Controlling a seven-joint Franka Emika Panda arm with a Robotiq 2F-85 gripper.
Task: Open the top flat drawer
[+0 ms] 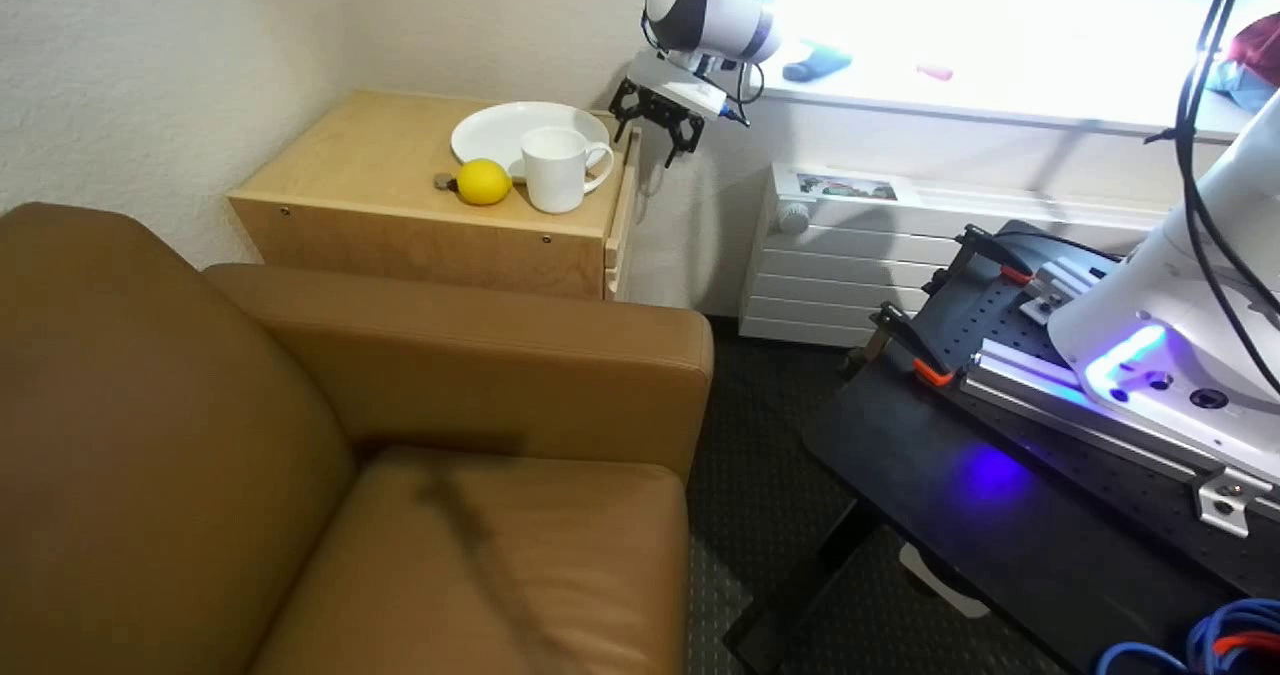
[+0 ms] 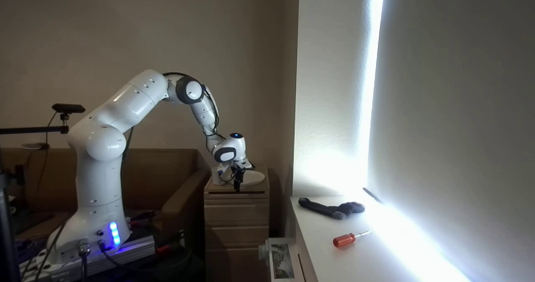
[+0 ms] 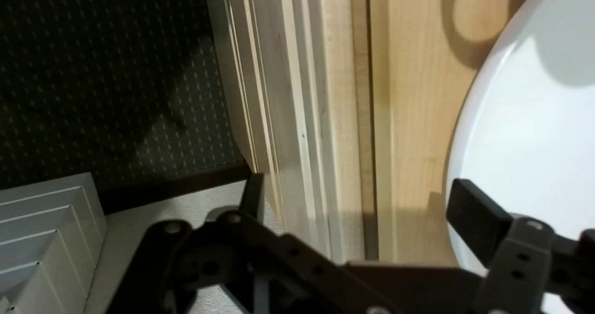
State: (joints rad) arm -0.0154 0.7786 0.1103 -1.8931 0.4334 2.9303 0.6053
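Note:
The top flat drawer's pale front strip (image 3: 343, 118) runs along the cabinet's front edge in the wrist view. A narrow dark gap separates it from the wooden top slab (image 3: 411, 132). The strip also shows edge-on in an exterior view (image 1: 624, 190) and from the front in an exterior view (image 2: 237, 196). My gripper (image 3: 357, 186) is open and empty, above the front edge near the wall end. One finger is out beyond the drawer front; the other is over the plate side. The gripper also shows in both exterior views (image 1: 643, 152) (image 2: 237, 187), apart from the drawer strip.
A white plate (image 1: 490, 140), white mug (image 1: 550, 173) and yellow lemon (image 1: 483, 183) stand on the cabinet top. The plate's rim lies close to one finger. A white radiator (image 1: 840, 255) is beside the cabinet front; a brown sofa (image 1: 480, 355) stands alongside.

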